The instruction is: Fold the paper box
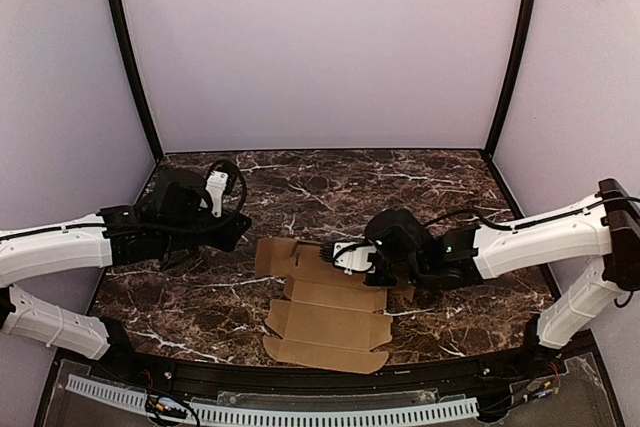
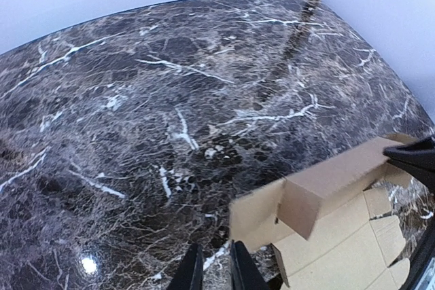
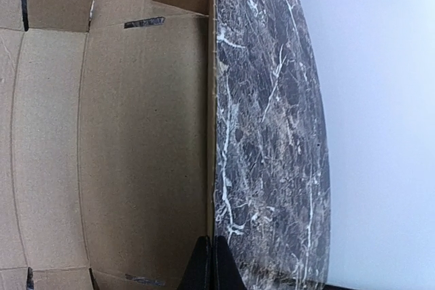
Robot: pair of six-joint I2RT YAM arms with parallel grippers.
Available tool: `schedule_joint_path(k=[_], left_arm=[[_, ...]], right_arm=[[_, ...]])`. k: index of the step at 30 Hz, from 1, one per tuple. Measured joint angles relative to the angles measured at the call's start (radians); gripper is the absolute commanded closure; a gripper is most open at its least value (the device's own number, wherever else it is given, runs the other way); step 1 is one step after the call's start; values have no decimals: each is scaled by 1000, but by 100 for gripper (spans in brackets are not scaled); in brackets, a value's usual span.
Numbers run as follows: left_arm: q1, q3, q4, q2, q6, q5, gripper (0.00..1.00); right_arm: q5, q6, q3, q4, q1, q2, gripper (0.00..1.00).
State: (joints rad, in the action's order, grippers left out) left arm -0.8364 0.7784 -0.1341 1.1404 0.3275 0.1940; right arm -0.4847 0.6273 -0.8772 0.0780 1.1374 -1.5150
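The paper box (image 1: 330, 325) is a flat brown die-cut cardboard sheet lying near the table's front middle. Its far long panel (image 2: 336, 180) is raised like a wall. My right gripper (image 1: 372, 269) is at the sheet's far right part. In the right wrist view it (image 3: 212, 263) is shut on the raised panel's top edge (image 3: 211, 134), with the sheet (image 3: 136, 140) spread out to the left. My left gripper (image 1: 238, 232) hovers left of the sheet, apart from it. In the left wrist view its jaws (image 2: 216, 269) stand a narrow gap apart and empty, just short of the sheet's corner flap (image 2: 255, 215).
The dark marble table (image 1: 330, 187) is boxed in by pale walls with black corner posts (image 1: 130, 57). A black rail with a white slotted strip (image 1: 300, 412) runs along the front edge, just in front of the sheet's near flaps. The right gripper's black body (image 2: 414, 157) shows in the left wrist view.
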Motion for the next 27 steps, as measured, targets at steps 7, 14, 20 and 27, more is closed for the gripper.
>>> schedule_joint_path(k=[7, 14, 20, 27], left_arm=[[130, -89, 87, 0, 32, -69, 74], [166, -128, 232, 88, 47, -206, 64], [184, -148, 348, 181, 51, -301, 67], [193, -196, 444, 236, 52, -407, 68]], right_arm=[[-63, 144, 88, -167, 51, 54, 100], [-125, 256, 162, -335, 87, 66, 100], [-169, 321, 214, -486, 99, 35, 100], [-223, 396, 249, -645, 111, -23, 100]])
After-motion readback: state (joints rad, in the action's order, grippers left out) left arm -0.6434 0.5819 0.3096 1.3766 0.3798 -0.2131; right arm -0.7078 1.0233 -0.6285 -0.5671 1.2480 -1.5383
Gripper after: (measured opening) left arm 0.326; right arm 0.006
